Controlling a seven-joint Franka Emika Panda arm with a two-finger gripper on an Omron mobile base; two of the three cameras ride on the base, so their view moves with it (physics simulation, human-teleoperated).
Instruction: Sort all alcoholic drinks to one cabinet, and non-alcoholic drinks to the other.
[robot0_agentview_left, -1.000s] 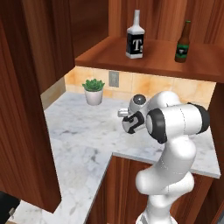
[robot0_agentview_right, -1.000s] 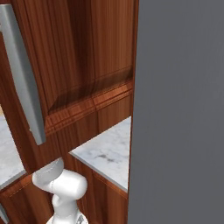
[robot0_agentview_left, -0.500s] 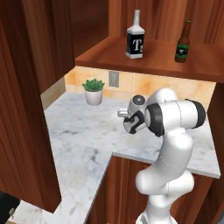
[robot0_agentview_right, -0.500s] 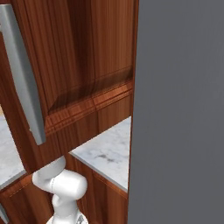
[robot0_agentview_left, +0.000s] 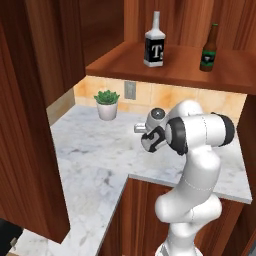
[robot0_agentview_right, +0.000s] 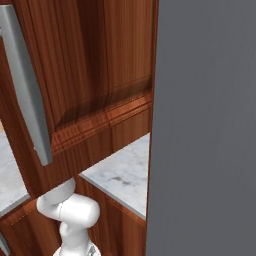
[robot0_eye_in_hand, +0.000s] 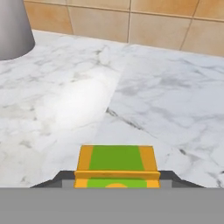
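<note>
In the hand view, a yellow-orange juice carton (robot0_eye_in_hand: 116, 164) with a green top panel sits between my dark fingertips, and my gripper (robot0_eye_in_hand: 116, 183) is shut on it just above the marble counter (robot0_eye_in_hand: 144, 100). In the left base view, my hand (robot0_agentview_left: 151, 134) hangs over the counter (robot0_agentview_left: 95, 155) and the arm hides the carton. Two alcoholic drinks stand on the open cabinet's shelf board (robot0_agentview_left: 175, 70): a clear square-shouldered bottle (robot0_agentview_left: 154, 47) with a black "T" label and a brown beer bottle (robot0_agentview_left: 209, 49). The other cabinet's door (robot0_agentview_right: 100, 75) carries a silver bar handle (robot0_agentview_right: 25, 105).
A small plant in a grey pot (robot0_agentview_left: 107, 104) stands by the tiled back wall, left of my hand; its pot (robot0_eye_in_hand: 13, 26) is at the top left of the hand view. A wall outlet (robot0_agentview_left: 130, 90) is behind it. A flat grey panel (robot0_agentview_right: 205, 125) blocks the right.
The jaws have closed on the juice carton. The arm has shifted only slightly over the counter; the bottles on the shelf have not moved.
</note>
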